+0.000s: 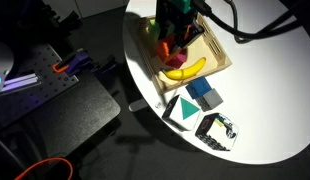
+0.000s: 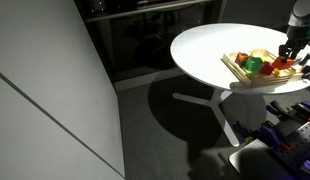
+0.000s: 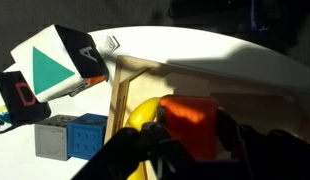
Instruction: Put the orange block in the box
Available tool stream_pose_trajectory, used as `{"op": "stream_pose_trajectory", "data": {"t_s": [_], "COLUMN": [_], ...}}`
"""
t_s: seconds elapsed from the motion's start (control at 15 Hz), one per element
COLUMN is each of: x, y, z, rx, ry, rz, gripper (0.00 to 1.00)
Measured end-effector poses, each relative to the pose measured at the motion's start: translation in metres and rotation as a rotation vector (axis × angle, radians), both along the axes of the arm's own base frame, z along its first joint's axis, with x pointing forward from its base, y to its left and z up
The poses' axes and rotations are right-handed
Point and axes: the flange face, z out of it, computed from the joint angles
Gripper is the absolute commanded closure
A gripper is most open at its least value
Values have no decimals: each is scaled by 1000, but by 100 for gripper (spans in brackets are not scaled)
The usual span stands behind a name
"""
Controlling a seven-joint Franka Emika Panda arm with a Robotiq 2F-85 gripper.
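Wrist view: the claw (image 3: pixel 190 140) had its dark fingers (image 3: pixel 245 150) on either side of the small orange-red chunky block (image 3: pixel 190 115). It was closed down to abt the block's width and looked to be gripping it. The block was over the inside of the shallow square light-wood tray (image 3: pixel 119 95), just beside the yellow banana (image 3: pixel 143 112) lying in there. Couldn't tell tbh whether it was touching the tray floor or hanging above it.

Outside the rim on the round white table (image 3: pixel 195 50) stood a white cube w/ a green triangle on one face (image 3: pixel 53 62). Nearer the cam, a grey cube (image 3: pixel 53 138) sat right up against a blue cube (image 3: pixel 91 135).

In both exterior views the claw (image 1: pixel 176 30) (image 2: pixel 287 55) was over the tray. There were other coloured bits in there, too small to sort out.
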Motion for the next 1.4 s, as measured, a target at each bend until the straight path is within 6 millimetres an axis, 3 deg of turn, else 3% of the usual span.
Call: {"op": "stream_pose_trajectory", "data": {"t_s": [0.2,0.27,0.47,0.8,1.07,1.4], "x": [4,6,12,18,14,6], "y": [6,9,22,64,96,119], "z": [-1,-1,3,19,35,63], "rx": [-1,0,14,113,174,195], "ry": [-6,-7,-12,34,120,182], "rz": [16,23,33,13,30,65], "gripper": [1,0,0,0,0,0]}}
